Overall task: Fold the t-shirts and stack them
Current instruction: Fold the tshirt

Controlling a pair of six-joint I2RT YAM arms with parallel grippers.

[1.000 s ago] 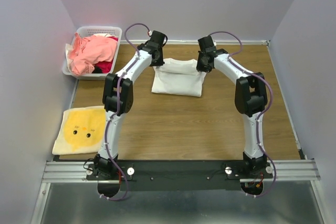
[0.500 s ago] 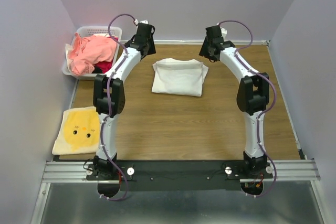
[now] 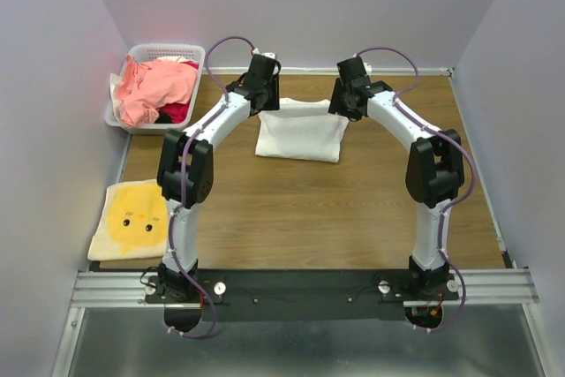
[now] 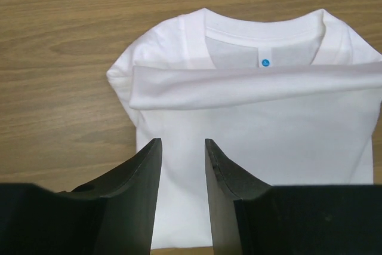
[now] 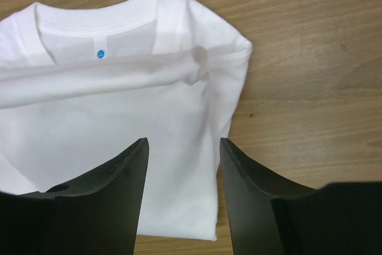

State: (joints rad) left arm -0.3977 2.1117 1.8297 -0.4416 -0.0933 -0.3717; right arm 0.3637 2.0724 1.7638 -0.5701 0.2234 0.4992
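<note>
White t-shirt (image 3: 300, 134) lies folded, far centre of the table (image 3: 291, 209). Left wrist view: left gripper (image 4: 182, 144) released, empty, over the shirt's left side. Right wrist view: right gripper (image 5: 182, 143) likewise, right side. Suggest pinching both sides level, then folding together.

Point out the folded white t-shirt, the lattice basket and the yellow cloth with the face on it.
folded white t-shirt (image 3: 300, 137): top view, middle of its folded body.
lattice basket (image 3: 168, 48): top view, its far rim.
yellow cloth (image 3: 137, 218): top view, its middle, by the printed face.
</note>
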